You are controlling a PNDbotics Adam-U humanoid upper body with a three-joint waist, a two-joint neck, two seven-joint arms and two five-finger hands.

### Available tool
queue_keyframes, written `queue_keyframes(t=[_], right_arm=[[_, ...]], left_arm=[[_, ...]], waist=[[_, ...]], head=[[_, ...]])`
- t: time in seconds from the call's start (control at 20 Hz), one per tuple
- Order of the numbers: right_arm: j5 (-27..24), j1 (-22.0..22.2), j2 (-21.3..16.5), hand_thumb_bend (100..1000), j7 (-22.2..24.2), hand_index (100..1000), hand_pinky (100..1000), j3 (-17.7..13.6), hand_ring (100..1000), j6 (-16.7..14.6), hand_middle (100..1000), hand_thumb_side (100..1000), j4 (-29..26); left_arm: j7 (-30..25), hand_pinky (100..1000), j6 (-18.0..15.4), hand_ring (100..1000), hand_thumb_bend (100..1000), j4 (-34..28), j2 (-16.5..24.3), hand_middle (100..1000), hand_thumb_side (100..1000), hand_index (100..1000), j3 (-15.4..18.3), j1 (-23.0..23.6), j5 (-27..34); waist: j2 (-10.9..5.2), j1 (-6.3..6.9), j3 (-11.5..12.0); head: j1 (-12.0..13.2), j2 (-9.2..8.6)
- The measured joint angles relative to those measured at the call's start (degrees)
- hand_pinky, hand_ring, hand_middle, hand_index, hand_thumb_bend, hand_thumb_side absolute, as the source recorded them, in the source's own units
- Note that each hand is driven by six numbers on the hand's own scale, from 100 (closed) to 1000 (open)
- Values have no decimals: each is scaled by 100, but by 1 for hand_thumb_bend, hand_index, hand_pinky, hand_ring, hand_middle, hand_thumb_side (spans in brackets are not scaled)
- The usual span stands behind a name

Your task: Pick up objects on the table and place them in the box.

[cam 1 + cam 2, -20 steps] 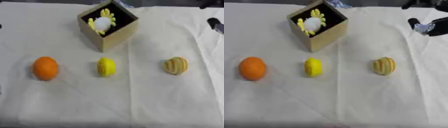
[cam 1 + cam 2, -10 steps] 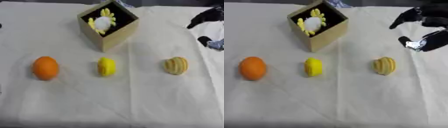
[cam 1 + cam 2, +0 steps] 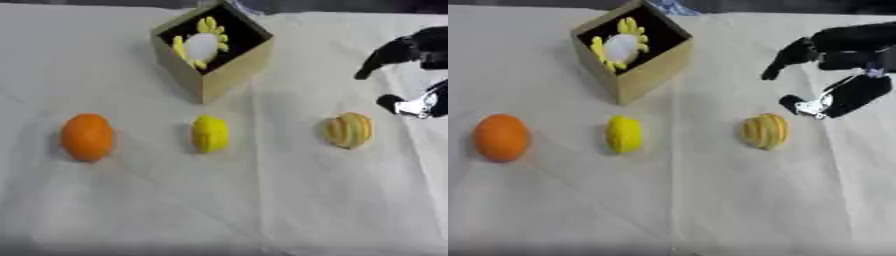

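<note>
Three objects lie in a row on the white cloth: an orange (image 3: 501, 137) at the left, a yellow lemon (image 3: 624, 133) in the middle, and a yellow-brown striped round object (image 3: 765, 130) at the right. Behind them stands an open cardboard box (image 3: 647, 75) holding a white and yellow flower-like thing (image 3: 619, 44). My right hand (image 3: 839, 66) hangs above and to the right of the striped object, open, fingers and thumb spread apart, holding nothing. The left hand shows in neither view.
The white cloth (image 3: 710, 200) covers the whole table, with creases running across it. A bluish thing (image 3: 677, 7) peeks out behind the box at the far edge.
My right hand has come in from the upper right edge, moving left and down toward the striped object. The objects and the box have stayed where they were.
</note>
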Motion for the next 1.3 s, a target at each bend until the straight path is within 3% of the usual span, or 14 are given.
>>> queue_keyframes(t=[0.05,0.1,0.3,0.6,1.05,1.3], right_arm=[[0,17,9,198,7,873,886,26,897,39,758,569,11],[-5,51,18,163,13,873,886,50,897,78,759,608,23],[16,130,53,192,-15,877,887,120,904,213,771,584,30],[395,156,256,226,-307,877,888,153,911,321,779,558,301],[1047,196,623,279,-715,871,887,191,912,143,781,505,1044],[1278,199,654,372,-797,859,887,184,914,-76,781,406,1335]], left_arm=[[0,867,0,762,113,0,0,713,864,867,0,0,0],[0,867,0,762,113,0,0,713,864,867,0,0,0],[-2,867,0,763,113,1,0,714,864,867,-2,-9,4],[-9,868,-5,763,113,2,-1,713,866,867,-4,-24,23],[-30,868,-17,764,110,19,-7,713,868,866,-30,-43,45],[-31,869,-18,764,111,21,-9,714,869,866,-31,-44,47]], waist=[[7,1,1],[14,-1,1],[26,-1,1],[63,32,41],[156,132,77],[187,144,85]], head=[[-8,0],[-13,0],[-27,0],[-60,-25],[-89,-99],[-88,-108]])
